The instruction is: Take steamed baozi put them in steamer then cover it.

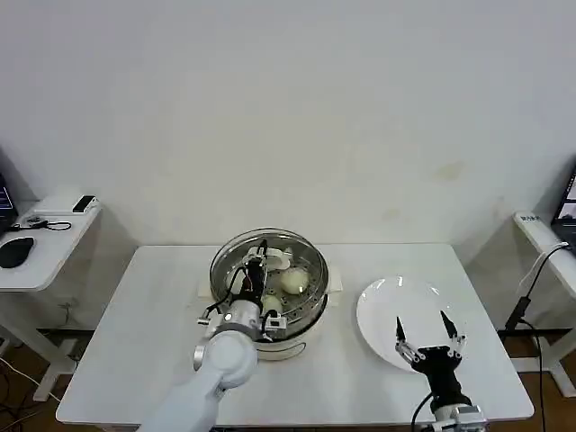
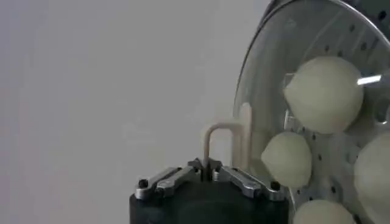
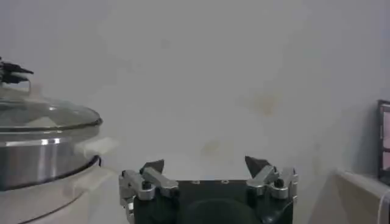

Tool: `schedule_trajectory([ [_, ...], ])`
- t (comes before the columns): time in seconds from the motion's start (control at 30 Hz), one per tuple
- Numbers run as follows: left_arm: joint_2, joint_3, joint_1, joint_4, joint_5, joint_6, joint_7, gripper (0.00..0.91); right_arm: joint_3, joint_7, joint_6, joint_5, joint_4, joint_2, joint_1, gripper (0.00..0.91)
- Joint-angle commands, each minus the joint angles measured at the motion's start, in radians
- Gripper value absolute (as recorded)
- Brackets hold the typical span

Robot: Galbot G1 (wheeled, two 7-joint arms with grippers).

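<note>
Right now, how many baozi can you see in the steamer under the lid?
4 in the left wrist view, through the glass lid, all on the perforated tray: one large, one nearer the handle, one at the frame's edge, one lowest. The left gripper grips the handle.

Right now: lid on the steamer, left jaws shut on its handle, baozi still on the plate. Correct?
Not quite: the baozi are inside the steamer, under the lid; the head view shows the plate bare. Left gripper does hold the handle.
</note>
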Motion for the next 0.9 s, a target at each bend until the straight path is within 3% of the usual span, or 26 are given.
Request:
schedule_trajectory([
  [0.03, -0.01, 0.008, 0.013, -0.012, 0.01, 0.002, 0.015, 0.0, -0.011, 0.0, -0.002, -0.006, -0.001, 0.002, 0.0, 0.907],
  [0.6, -0.025, 0.01, 0.024, -0.026, 0.005, -0.001, 0.028, 0.0, -0.023, -0.001, -0.004, -0.014, -0.005, 0.003, 0.002, 0.907],
  [0.63, -0.029, 0.008, 0.025, -0.025, 0.004, -0.001, 0.026, 0.06, -0.024, -0.001, -0.004, -0.014, -0.005, 0.003, 0.002, 0.907],
  [0.67, -0.03, 0.008, 0.027, -0.025, 0.002, -0.001, 0.022, 0.292, -0.024, -0.002, -0.004, -0.014, -0.005, 0.003, 0.002, 0.907],
  [0.7, -0.031, 0.008, 0.028, -0.026, 0.001, 0.0, 0.022, 0.907, -0.024, -0.002, -0.004, -0.014, -0.006, 0.003, 0.002, 0.907],
  [0.9, -0.025, 0.0, 0.039, -0.048, -0.003, 0.002, 0.02, 0.907, -0.031, -0.002, -0.007, -0.017, -0.009, 0.002, 0.006, 0.907],
])
